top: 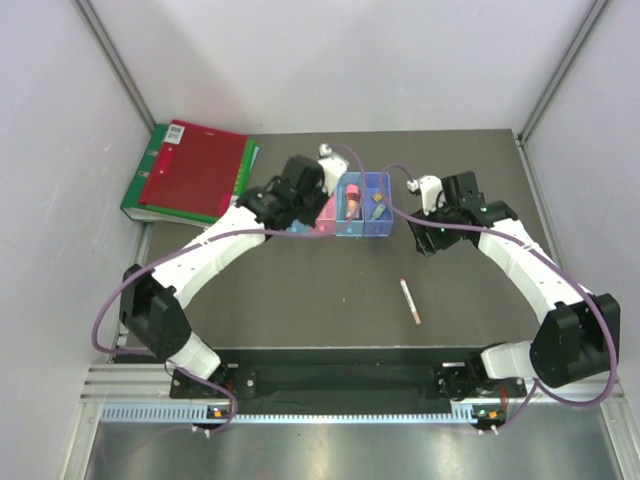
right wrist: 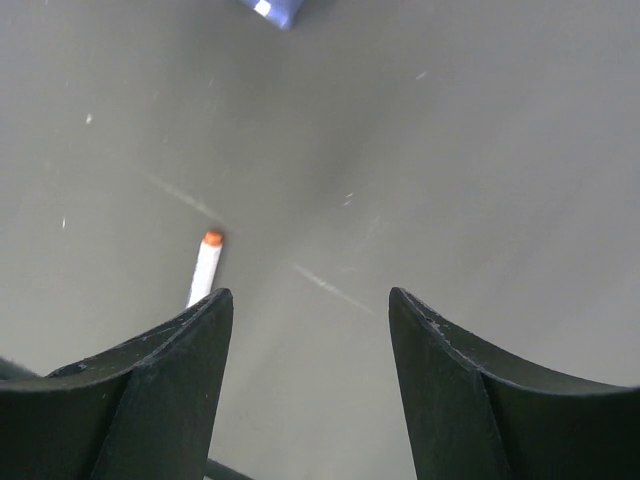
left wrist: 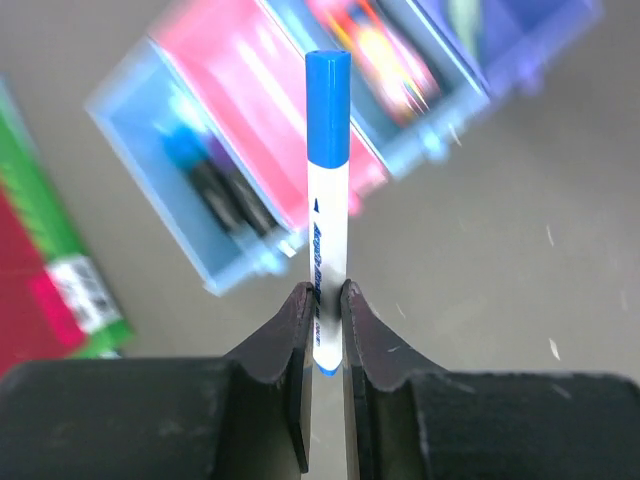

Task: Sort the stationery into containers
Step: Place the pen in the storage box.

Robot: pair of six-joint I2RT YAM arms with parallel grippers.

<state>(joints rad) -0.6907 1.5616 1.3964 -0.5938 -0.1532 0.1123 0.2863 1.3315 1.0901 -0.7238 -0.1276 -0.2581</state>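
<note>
White blue-capped pen (left wrist: 328, 230) is held near the bins (top: 368, 232); thin pinkish pen (top: 410, 300) lies apart.

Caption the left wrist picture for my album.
Left end effector clamps a blue-capped white pen, coloured bins blurred beyond.

The right pincer (right wrist: 308, 296) gapes above the table (right wrist: 470, 150), a thin orange-tipped pen (right wrist: 205, 268) lying near one finger.

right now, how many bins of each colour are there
light blue bins: 2
pink bin: 1
purple-blue bin: 1
total: 4
</note>
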